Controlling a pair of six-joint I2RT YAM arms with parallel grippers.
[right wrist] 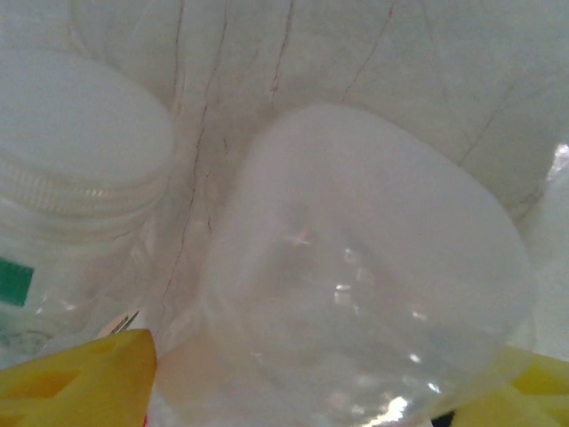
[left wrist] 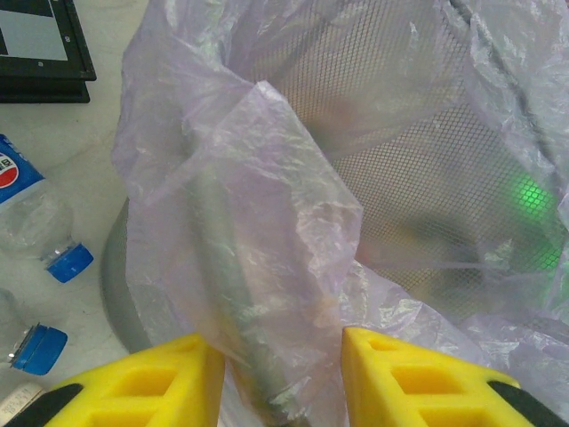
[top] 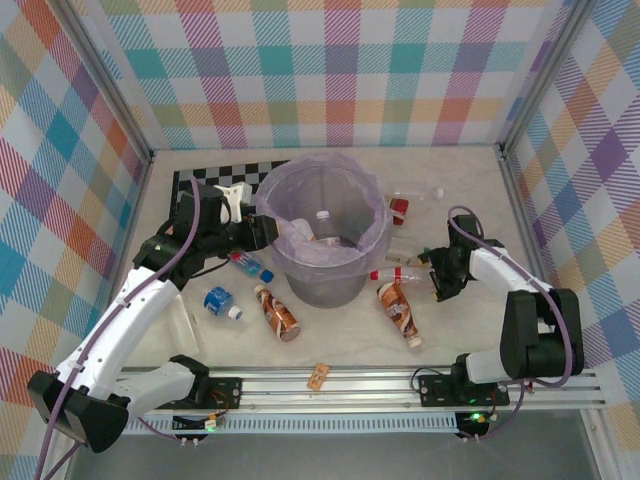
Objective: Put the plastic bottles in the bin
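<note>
Barely begun: at least one bottle (top: 323, 214) in bin (top: 320, 285); several more on table (top: 450, 340). Left gripper (left wrist: 280, 356) clamped on bin rim; right gripper (right wrist: 307, 378) straddles clear bottle (right wrist: 364, 267), grip unclear.

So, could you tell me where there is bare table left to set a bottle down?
Bare table in front of the bin, between the two brown-labelled bottles, and in the far right corner behind the right gripper. Crowded beside the bin: blue-capped bottles left, clear bottles right.
</note>
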